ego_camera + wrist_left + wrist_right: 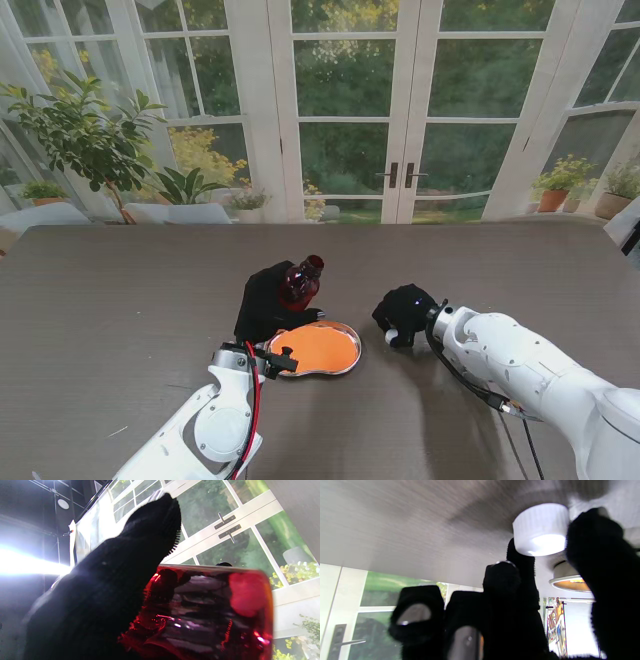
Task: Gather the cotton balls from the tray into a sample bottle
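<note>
The left arm is raised and the right is low beside the orange tray; no cotton balls are discernible on it. Just beyond the tray the left hand clamps the red bottle, mouth up, seemingly ready for filling. Right of the tray, the right hand pinches the white cap, apparently keeping it clear

bottle: glossy red translucent plastic | cap: white ribbed plastic | table: matt wood-grain
</note>
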Controlling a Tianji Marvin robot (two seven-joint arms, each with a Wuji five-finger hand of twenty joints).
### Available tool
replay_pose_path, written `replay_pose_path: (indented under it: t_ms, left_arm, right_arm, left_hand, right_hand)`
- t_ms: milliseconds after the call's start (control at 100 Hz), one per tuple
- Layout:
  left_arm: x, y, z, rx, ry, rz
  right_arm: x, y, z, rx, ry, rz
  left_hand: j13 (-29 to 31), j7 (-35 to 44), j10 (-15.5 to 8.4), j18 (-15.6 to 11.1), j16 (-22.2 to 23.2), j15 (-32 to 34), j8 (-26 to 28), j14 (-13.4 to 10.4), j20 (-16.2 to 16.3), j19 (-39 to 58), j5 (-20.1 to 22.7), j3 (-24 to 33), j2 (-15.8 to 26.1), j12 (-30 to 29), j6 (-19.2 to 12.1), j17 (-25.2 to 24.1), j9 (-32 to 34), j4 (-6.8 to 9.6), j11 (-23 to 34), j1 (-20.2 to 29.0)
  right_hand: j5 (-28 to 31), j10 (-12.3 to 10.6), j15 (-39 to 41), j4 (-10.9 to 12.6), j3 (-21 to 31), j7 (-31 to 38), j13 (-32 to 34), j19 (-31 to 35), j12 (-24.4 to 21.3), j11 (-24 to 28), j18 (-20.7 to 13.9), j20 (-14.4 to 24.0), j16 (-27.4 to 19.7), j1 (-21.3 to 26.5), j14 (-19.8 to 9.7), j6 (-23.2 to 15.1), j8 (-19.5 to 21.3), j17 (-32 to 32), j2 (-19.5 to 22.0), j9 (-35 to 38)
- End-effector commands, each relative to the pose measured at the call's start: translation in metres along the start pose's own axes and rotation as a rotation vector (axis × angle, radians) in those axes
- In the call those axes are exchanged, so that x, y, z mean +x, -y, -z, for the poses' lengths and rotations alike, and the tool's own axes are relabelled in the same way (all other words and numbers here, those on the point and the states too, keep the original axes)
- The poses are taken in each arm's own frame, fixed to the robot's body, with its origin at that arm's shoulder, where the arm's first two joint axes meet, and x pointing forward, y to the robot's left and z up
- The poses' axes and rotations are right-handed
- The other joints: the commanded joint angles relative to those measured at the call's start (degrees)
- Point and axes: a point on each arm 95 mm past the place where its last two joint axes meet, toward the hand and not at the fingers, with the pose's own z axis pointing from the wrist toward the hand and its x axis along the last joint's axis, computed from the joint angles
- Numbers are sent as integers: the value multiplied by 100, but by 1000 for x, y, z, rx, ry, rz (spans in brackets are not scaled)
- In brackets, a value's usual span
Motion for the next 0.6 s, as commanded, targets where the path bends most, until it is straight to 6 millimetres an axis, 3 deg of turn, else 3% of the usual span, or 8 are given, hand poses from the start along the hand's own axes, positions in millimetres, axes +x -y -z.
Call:
replay_pose_path:
  t_ms: [0, 380, 590]
  left_arm:
    - [3, -2, -1, -16, -1, 8]
    - [3, -2, -1, -15, -1, 6]
    - [3, 0, 0, -11, -3, 3]
  right_arm:
    - [4, 7, 1, 28, -11, -6]
    - [4, 9, 0, 26, -13, -28]
    - [3, 9, 0, 34, -20, -35]
  left_hand:
    - [86, 773, -76, -42, 46, 39, 151, 536, 70, -39, 562, 401, 4783, 16, -900, -152, 263, 167, 31, 419]
    - [84, 771, -73, -42, 46, 36, 145, 540, 70, -44, 565, 400, 4782, 20, -889, -160, 261, 163, 22, 416]
    - [85, 766, -77, -25, 45, 36, 143, 536, 71, -51, 558, 399, 4782, 19, -900, -159, 264, 163, 19, 416]
  right_hand:
    - [60, 40, 475, -135, 320, 333, 55, 512, -31, 242, 308, -22, 94, 283, -197, 25, -150, 221, 77, 600]
    - [-60, 77, 510, -187, 301, 965, 52, 539, -73, 360, 303, -44, 102, 441, -165, -15, -380, 241, 416, 606]
    - [126, 75, 525, -138, 351, 1153, 52, 546, -68, 424, 284, -52, 108, 454, -161, -184, -299, 262, 622, 615]
